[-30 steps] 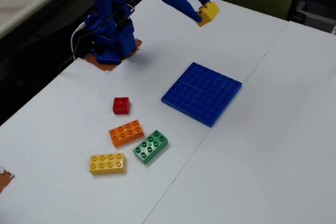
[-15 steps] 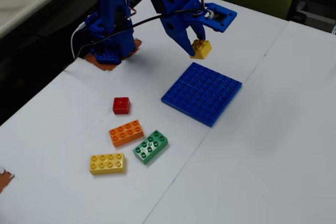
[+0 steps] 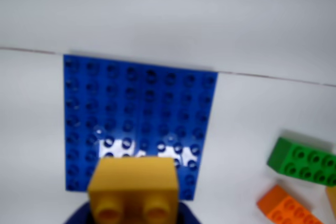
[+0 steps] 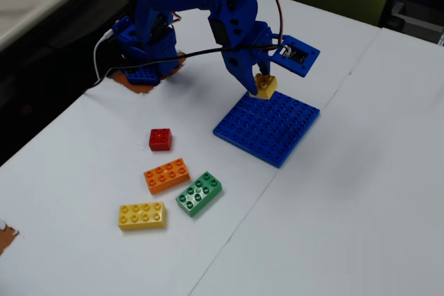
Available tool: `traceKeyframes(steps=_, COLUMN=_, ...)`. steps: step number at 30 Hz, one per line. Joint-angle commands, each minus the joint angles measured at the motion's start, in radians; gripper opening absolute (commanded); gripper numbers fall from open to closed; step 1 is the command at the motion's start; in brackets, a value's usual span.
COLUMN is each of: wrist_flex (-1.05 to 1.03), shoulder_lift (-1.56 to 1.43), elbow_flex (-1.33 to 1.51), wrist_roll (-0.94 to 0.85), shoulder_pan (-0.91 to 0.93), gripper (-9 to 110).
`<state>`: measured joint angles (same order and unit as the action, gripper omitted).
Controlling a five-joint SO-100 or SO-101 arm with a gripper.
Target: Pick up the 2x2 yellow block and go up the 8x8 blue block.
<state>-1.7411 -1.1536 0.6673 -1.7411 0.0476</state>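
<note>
White table (image 4: 361, 192), a thin seam running across it diagonally in fixed view. Four loose bricks sit left of the seam, all flat, studs up. Red 2x2 brick (image 4: 160, 138) sits alone, a bit apart from the others. Orange 2x4 brick (image 4: 166, 175) is below it, w/ green 2x4 brick (image 4: 199, 193) just beside on its right, nearly corner to corner. Long yellow 2x4 brick (image 4: 142, 215) is lowest, near the orange one but not touching. Wrist view shows the green (image 3: 303, 162) and orange (image 3: 286, 207) bricks at bottom right, orange partly cut off by frame edge. Dark floor area beyond table's left edge, fixed view.
</note>
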Motion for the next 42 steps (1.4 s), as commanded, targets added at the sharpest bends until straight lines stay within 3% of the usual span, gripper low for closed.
traceKeyframes(steps=1, wrist_flex=-0.009, shoulder_lift=-0.002, elbow_flex=-0.049, wrist_roll=-0.008, shoulder_pan=0.009, gripper=5)
traceKeyframes(steps=42, wrist_flex=-0.006, shoulder_lift=0.017, elbow_flex=-0.103, wrist_roll=0.020, shoulder_pan=-0.041, gripper=5)
